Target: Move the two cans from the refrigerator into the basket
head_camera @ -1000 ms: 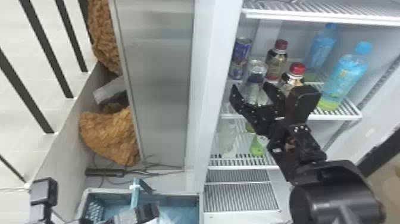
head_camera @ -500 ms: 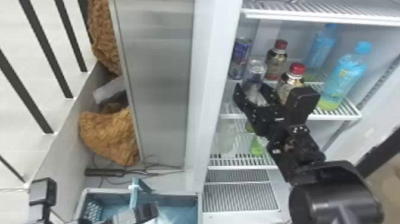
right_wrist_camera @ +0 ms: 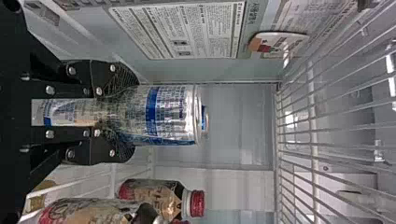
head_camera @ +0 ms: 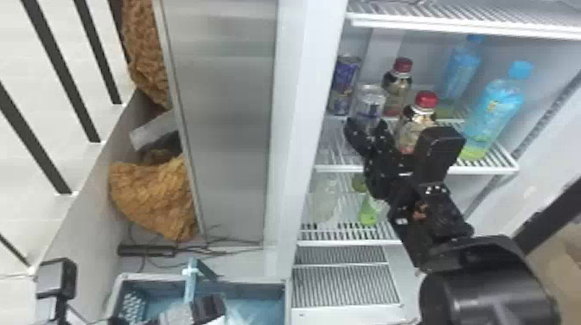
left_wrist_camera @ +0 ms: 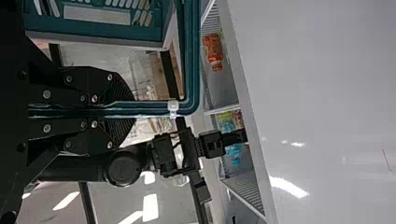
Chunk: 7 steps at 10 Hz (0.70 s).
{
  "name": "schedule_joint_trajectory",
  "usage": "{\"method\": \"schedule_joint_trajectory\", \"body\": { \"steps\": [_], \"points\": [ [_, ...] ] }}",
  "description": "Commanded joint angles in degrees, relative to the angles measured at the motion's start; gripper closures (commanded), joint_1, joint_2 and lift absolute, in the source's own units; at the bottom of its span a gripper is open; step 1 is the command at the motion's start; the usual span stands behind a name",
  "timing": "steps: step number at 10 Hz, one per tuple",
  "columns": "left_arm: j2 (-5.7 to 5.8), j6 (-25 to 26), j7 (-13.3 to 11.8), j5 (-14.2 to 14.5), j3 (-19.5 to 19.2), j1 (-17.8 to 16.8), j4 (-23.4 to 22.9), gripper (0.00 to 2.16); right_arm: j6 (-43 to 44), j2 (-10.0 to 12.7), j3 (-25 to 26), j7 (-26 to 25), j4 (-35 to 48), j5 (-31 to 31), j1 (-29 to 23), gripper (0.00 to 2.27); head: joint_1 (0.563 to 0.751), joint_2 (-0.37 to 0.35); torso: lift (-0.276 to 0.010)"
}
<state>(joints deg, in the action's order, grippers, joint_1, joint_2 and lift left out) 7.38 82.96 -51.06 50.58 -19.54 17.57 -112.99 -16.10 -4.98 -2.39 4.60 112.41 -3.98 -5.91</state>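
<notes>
Left gripper (head_camera: 207, 307) has its fingers snug around the handle (head_camera: 189, 283) of the basket (head_camera: 253, 283), lower than the shelf (head_camera: 335, 168) and off to its left. Right gripper (head_camera: 366, 125) is over the shelf's left part, its two fingers closed on a silver can (head_camera: 370, 103). Behind that, a blue can (head_camera: 346, 82) stands at the shelf's back left. Two red-topped bottles (head_camera: 420, 119) are near the shelf's middle, and two blue bottles (head_camera: 495, 106) are toward its right end.

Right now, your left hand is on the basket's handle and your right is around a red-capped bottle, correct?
Not a bottle: the right wrist view shows the right gripper around a silver can. The left gripper is indeed on the handle.
</notes>
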Motion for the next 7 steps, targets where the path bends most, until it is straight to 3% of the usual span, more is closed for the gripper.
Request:
{"method": "schedule_joint_trajectory", "body": {
  "steps": [1, 4, 7],
  "points": [
    [0.01, 0.0, 0.0, -0.1, 0.1, 0.0, 0.0, 1.19, -0.1, -0.1, 0.0, -0.3, 2.0, 0.8, -1.0, 1.28, 0.695, -0.121, -0.031],
    [0.09, 0.0, 0.0, -0.2, 0.1, -0.1, 0.0, 1.19, -1.5, -1.1, 0.0, -0.9, 9.6, 0.0, -5.9, 1.28, 0.695, -0.127, -0.031],
    [-0.08, 0.0, 0.0, -0.2, 0.0, -0.1, 0.0, 1.19, -4.4, -1.7, 0.2, -2.2, 20.4, -3.0, -14.1, 1.28, 0.695, -0.126, -0.031]
  ]
}}
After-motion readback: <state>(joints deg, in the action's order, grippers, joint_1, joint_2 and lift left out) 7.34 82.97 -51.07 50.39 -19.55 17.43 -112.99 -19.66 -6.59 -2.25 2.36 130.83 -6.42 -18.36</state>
